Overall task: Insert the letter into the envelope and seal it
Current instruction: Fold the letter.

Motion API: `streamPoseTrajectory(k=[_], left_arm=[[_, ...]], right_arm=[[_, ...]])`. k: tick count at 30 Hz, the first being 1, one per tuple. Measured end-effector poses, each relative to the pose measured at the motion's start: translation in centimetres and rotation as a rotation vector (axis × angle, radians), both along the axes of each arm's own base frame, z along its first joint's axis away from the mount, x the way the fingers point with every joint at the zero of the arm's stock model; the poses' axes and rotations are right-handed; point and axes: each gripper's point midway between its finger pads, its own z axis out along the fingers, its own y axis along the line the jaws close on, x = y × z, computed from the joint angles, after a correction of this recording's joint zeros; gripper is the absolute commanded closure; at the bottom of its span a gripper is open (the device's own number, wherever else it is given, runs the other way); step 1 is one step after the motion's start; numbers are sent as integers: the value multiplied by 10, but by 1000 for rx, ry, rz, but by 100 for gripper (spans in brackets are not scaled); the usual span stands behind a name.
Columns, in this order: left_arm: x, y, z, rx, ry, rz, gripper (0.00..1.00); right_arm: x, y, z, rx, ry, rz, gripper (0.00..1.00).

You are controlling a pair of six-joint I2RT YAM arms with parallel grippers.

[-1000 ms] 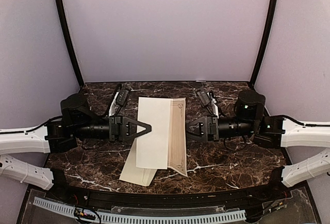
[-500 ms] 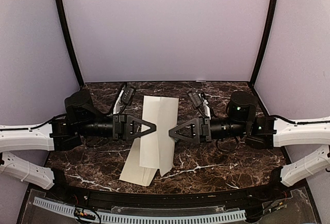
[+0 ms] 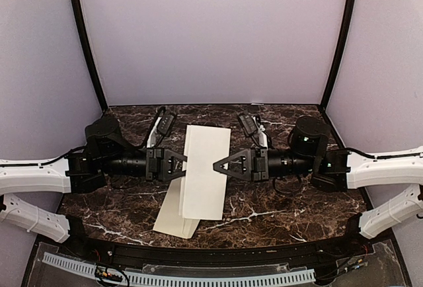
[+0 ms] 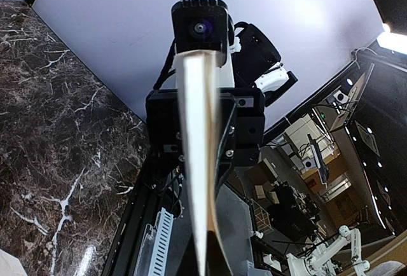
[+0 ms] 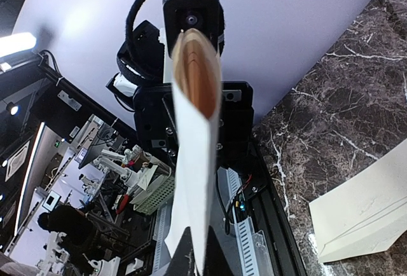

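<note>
The letter (image 3: 206,171), a cream sheet folded lengthwise, hangs above the dark marble table between both arms. My left gripper (image 3: 184,165) is shut on its left edge. My right gripper (image 3: 216,166) is shut on its folded right side. In the left wrist view the letter (image 4: 200,161) runs edge-on out of my left gripper (image 4: 208,264). The right wrist view shows the letter (image 5: 194,161) as a curled fold held by my right gripper (image 5: 205,260). The envelope (image 3: 173,219) lies flat on the table under the letter, partly covered by it, and its corner (image 5: 369,215) shows at the lower right of the right wrist view.
The marble table (image 3: 291,201) is closed in by pale walls and two black corner posts (image 3: 84,42). A slotted white cable tray (image 3: 198,277) runs along the near edge. The two wrist cameras (image 3: 248,123) stick up beside the letter.
My right gripper has moved left, folded the letter's bordered right side over, and gone from open to shut on it. The left gripper has kept its hold.
</note>
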Motion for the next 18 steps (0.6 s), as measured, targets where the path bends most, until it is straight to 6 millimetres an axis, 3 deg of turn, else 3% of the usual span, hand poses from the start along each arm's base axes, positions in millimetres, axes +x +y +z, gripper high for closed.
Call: streamPoseTrajectory(k=[3, 5, 7, 11, 18], left_arm=[[0, 0, 0, 0, 0, 2, 73], [1, 0, 0, 2, -7, 9, 49], [3, 2, 1, 3, -9, 27, 36], [5, 14, 15, -19, -22, 81, 25], [3, 26, 30, -50, -44, 112, 22]], right_arm=[[0, 0, -1, -3, 3, 1, 100], [0, 0, -1, -6, 3, -2, 100], [1, -1, -2, -12, 2, -8, 100], [1, -5, 1, -13, -15, -25, 100], [2, -9, 1, -27, -29, -42, 100]])
